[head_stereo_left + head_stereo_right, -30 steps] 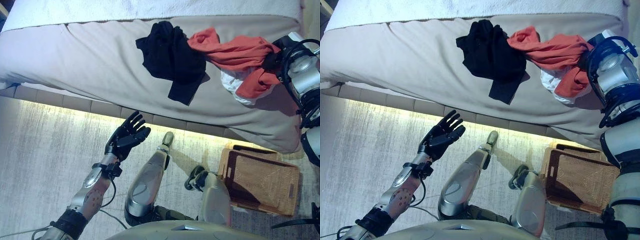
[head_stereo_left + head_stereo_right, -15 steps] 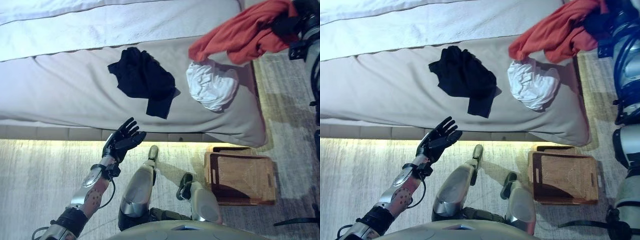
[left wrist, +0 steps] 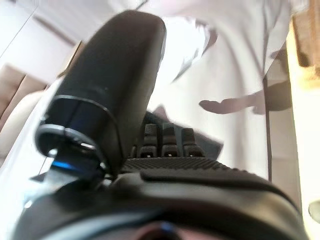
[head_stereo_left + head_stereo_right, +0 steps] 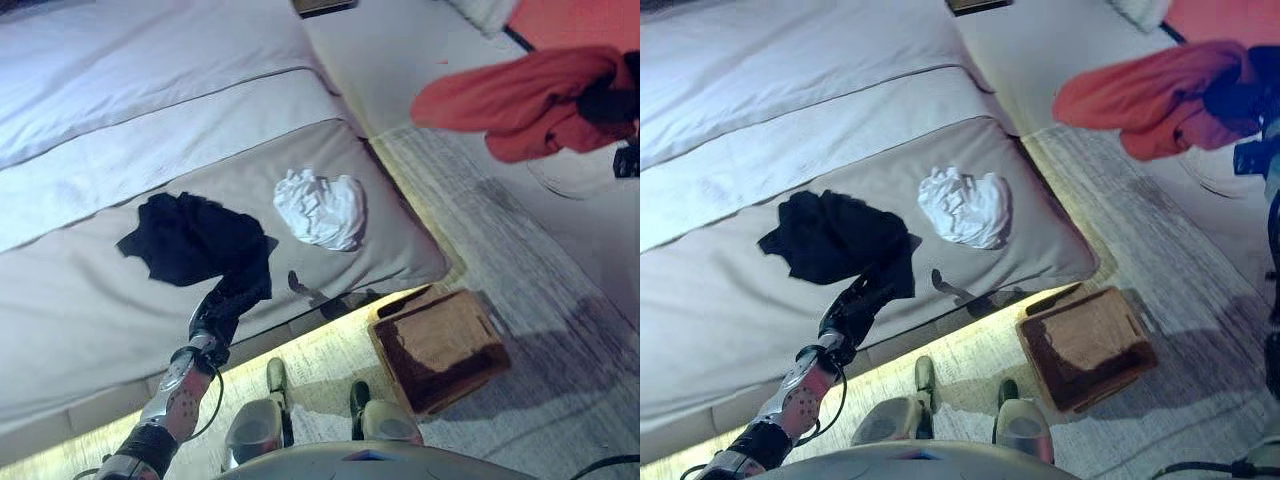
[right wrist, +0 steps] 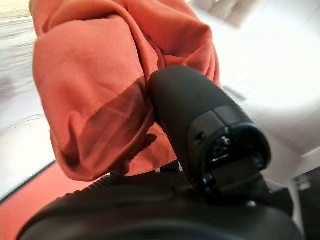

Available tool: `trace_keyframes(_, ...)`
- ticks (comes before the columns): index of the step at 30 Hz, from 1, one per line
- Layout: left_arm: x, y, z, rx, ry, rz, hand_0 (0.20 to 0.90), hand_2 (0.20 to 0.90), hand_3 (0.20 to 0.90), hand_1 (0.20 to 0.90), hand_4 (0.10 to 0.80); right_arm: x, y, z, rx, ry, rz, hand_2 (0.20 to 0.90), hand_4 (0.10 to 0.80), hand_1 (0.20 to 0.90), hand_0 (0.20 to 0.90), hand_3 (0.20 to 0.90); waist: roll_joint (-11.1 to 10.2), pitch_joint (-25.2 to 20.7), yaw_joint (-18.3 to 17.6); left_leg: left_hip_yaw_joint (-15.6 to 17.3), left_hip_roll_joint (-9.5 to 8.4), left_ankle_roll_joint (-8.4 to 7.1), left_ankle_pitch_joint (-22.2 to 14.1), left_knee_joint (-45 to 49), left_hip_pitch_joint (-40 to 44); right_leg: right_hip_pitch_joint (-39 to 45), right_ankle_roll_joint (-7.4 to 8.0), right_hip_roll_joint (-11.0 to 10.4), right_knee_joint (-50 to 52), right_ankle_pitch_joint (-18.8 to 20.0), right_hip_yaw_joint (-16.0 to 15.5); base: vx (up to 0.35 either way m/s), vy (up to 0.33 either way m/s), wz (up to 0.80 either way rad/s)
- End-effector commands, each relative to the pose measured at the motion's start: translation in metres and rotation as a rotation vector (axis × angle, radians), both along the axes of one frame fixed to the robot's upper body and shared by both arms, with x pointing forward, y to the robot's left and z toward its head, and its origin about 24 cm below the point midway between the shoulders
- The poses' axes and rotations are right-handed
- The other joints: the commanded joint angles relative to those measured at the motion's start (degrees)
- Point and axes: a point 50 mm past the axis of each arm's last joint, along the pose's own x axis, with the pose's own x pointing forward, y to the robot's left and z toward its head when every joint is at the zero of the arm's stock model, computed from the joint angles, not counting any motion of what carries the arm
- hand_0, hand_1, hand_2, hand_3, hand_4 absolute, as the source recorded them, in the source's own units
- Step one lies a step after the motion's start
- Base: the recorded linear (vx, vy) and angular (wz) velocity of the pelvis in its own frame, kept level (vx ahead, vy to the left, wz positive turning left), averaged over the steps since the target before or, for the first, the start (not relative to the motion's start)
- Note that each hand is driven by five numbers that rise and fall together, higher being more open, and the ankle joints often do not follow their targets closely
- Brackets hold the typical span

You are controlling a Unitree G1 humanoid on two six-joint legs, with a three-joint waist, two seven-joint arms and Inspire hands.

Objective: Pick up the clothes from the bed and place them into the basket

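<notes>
Right hand (image 4: 612,100) is clamped on the red garment (image 4: 520,100) at upper right — left hand (image 4: 225,305), fingers straight, is seen lower left before the black clothes (image 4: 190,238).

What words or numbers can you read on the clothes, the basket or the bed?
None can be read.
Red garment in the right hand: no print shows.
Black garment and white garment on the bed: no print shows.
Basket: no label visible.
</notes>
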Motion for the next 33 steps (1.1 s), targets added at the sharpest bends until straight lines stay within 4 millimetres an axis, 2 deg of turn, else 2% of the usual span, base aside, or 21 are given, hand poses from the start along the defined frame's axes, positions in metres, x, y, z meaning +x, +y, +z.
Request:
trace_keyframes(1, 0.007, -0.007, 0.0, -0.044, -0.056, 0.016, 0.9, 0.9, 0.9, 0.9, 0.8, -0.017, 0.005, 0.046, -0.137, -0.196, 0.041, 0.3, 0.1, 0.3, 0.3, 0.2, 1.3, -7.2, -2.7, 0.2, 0.84, -0.74, -7.4, 1.2, 3.0, -5.4, -2.9, 4.1, 2.0, 4.3, 0.5, -0.037, -0.04, -0.45)
trace_keyframes(4, 0.009, -0.007, -0.002, -0.046, -0.053, 0.019, 0.9, 0.9, 0.9, 0.9, 0.8, -0.023, 0.005, 0.03, -0.123, -0.167, 0.052, 0.3, 0.1, 0.3, 0.3, 0.2, 1.5, -7.3, -4.1, 1.4, 0.99, -0.81, -7.4, 0.4, 3.4, -5.8, -2.52, 4.3, 0.9, 5.3, 2.1, -0.032, -0.044, -0.36)
trace_keyframes(7, 0.013, -0.009, -0.001, -0.044, -0.065, 0.026, 0.9, 0.9, 0.9, 0.9, 0.8, -0.026, 0.007, 0.003, -0.089, -0.09, 0.076, 0.3, 0.1, 0.3, 0.3, 0.2, 1.9, -7.2, -6.7, 3.6, 1.36, -1.02, -7.7, 0.0, 3.8, -6.6, -1.97, 4.6, -1.1, 6.9, 4.6, -0.05, -0.037, -0.35)
trace_keyframes(13, 0.015, -0.014, -0.002, -0.047, -0.06, 0.017, 0.9, 0.9, 0.9, 0.9, 0.8, -0.022, 0.01, -0.045, 0.035, 0.027, 0.085, 0.3, 0.1, 0.3, 0.3, 0.2, 2.5, -7.3, -7.8, 5.5, 1.76, -1.19, -8.2, 0.1, 4.1, -6.8, -2.1, 5.5, -2.1, 7.3, 6.3, -0.027, -0.054, -0.28)
trace_keyframes(23, 0.016, -0.025, -0.007, -0.054, -0.032, -0.043, 0.9, 0.9, 0.9, 0.9, 0.8, -0.026, 0.018, -0.147, 0.207, 0.281, 0.015, 0.3, 0.1, 0.3, 0.3, 0.2, 4.0, -7.4, -6.7, 5.2, 1.97, -1.59, -8.2, -0.2, 4.5, -5.8, -2.15, 5.7, -4.1, 8.1, 5.7, -0.023, -0.07, 0.01)
trace_keyframes(26, 0.018, -0.026, -0.007, -0.05, -0.034, -0.045, 0.9, 0.9, 0.9, 0.9, 0.8, -0.028, 0.02, -0.16, 0.224, 0.325, 0.007, 0.3, 0.1, 0.3, 0.3, 0.2, 4.2, -7.4, -6.4, 5.0, 1.87, -1.61, -8.2, -0.2, 4.5, -5.6, -2.21, 5.7, -4.2, 8.1, 5.4, -0.026, -0.044, 0.05)
trace_keyframes(28, 0.021, -0.026, -0.006, -0.043, -0.04, -0.054, 0.9, 0.9, 0.9, 0.9, 0.8, -0.032, 0.021, -0.18, 0.236, 0.397, -0.015, 0.3, 0.1, 0.3, 0.3, 0.2, 4.5, -7.3, -5.7, 4.5, 1.74, -1.62, -8.1, -0.2, 4.3, -5.5, -2.23, 5.7, -4.4, 8.1, 4.9, -0.057, -0.047, 0.11)
trace_keyframes(30, 0.022, -0.027, -0.006, -0.042, -0.042, -0.057, 0.9, 0.9, 0.9, 0.9, 0.8, -0.034, 0.021, -0.187, 0.235, 0.433, -0.025, 0.3, 0.1, 0.3, 0.3, 0.2, 4.6, -7.2, -5.4, 4.3, 1.65, -1.62, -8.1, -0.2, 4.2, -5.5, -2.24, 5.6, -4.5, 8.1, 4.8, -0.032, -0.021, 0.15)
trace_keyframes(33, 0.025, -0.031, -0.005, -0.04, -0.041, -0.08, 0.9, 0.9, 0.9, 0.9, 0.8, -0.047, 0.02, -0.219, 0.237, 0.571, -0.064, 0.3, 0.1, 0.3, 0.3, 0.2, 5.0, -6.9, -4.2, 3.3, 1.47, -1.58, -7.9, -0.2, 3.8, -5.3, -2.17, 5.4, -4.9, 8.4, 4.0, -0.041, -0.034, 0.11)
